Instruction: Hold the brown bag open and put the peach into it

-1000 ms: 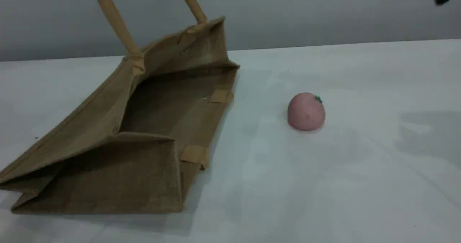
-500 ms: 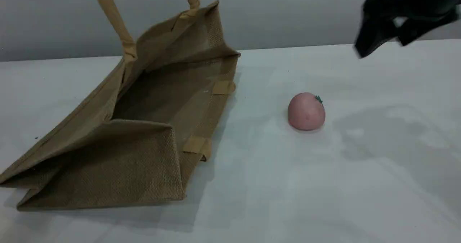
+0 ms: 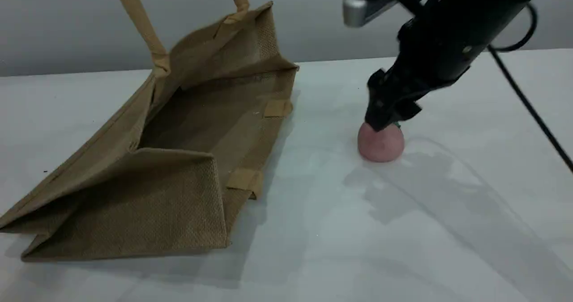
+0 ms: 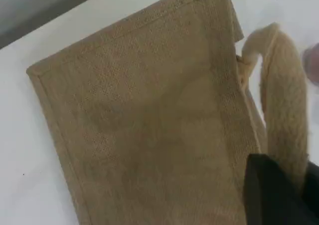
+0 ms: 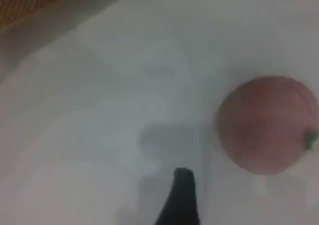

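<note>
- Scene view: your brown bag (image 3: 147, 159) lies mouth-open on the surface (image 3: 313, 248), its handle (image 3: 138, 20) lifted; bare room separates it from the peach (image 3: 380, 143); your right tool (image 3: 387, 118), spread, hangs directly above.
- Left wrist view: your left tool (image 4: 279, 195) is clenched on the handle.
- Right wrist view: one fingertip (image 5: 180, 197) sits beside the peach, apart.

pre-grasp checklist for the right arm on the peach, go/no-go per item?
1. Bag mouth held up by its handle: ok.
2. Left gripper shut on the handle: ok.
3. Right gripper open: ok.
4. Peach resting on the table, apart from the bag: ok.
5. Right gripper centred on the peach: not ok; in the wrist view the peach sits right of the fingertip.
6. Peach between the jaws: cannot tell.
</note>
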You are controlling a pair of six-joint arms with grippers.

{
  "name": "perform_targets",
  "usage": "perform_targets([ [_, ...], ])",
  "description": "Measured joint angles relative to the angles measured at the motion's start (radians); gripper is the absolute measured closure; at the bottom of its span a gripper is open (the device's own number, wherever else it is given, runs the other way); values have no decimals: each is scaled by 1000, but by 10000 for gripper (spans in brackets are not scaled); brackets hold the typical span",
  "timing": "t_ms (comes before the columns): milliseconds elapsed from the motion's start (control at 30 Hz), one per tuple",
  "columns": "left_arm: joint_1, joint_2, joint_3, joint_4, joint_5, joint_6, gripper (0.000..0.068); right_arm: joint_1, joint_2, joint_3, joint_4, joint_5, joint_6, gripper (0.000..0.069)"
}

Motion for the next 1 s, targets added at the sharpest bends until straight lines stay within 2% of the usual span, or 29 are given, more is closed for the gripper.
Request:
perform_targets([
  [367, 0, 1, 0, 0, 0, 0, 598, 1, 94, 0, 27, -175, 3, 127],
  [1000, 0, 1, 0, -1, 0, 0, 598, 1, 199, 0, 24, -346, 2, 129],
])
